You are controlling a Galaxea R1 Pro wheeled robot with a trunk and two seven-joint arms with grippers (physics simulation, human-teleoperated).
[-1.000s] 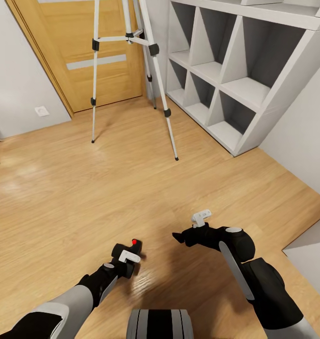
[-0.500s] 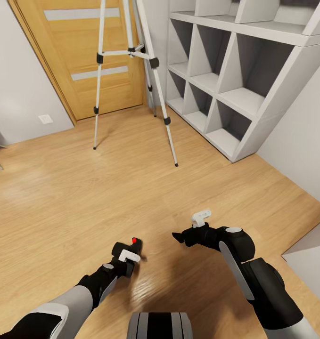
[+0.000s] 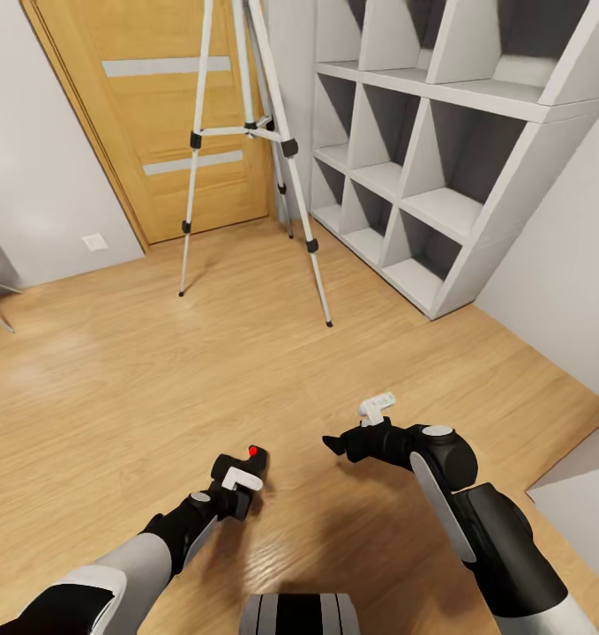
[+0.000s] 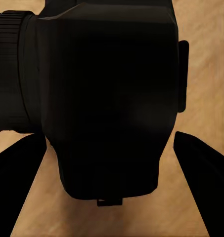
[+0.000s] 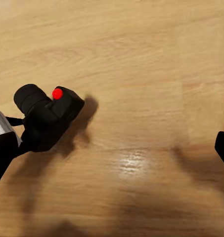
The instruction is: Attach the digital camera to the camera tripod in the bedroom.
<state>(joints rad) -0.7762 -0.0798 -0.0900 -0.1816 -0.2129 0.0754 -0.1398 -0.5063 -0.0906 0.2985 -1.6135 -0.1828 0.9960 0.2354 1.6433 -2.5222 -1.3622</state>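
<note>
Head view: whole scene slid lower in frame than a second ago, with more of the camera tripod (image 3: pixel 246 141) and a higher shelf row of the white cube shelves (image 3: pixel 440 132) now showing; arms unchanged in frame, so a camera tilt upward, not a move of the things. Tripod standing on the wood floor (image 3: pixel 114 370) well ahead of both hands, by the oak door (image 3: pixel 158 106). Left gripper (image 3: pixel 243 474) pinched on the digital camera (image 3: pixel 253 459), red button up. Right gripper (image 3: pixel 336 444) just beside it, empty; spread or pressed together, cannot tell.

Left wrist view: black camera body (image 4: pixel 107 98) close between the two dark fingers (image 4: pixel 13 187), lens barrel to one side.

Right wrist view: camera (image 5: pixel 47 118) clamped at the left arm's tip, floor beneath.

Probably lining up on the tripod head; approach not yet done.
</note>
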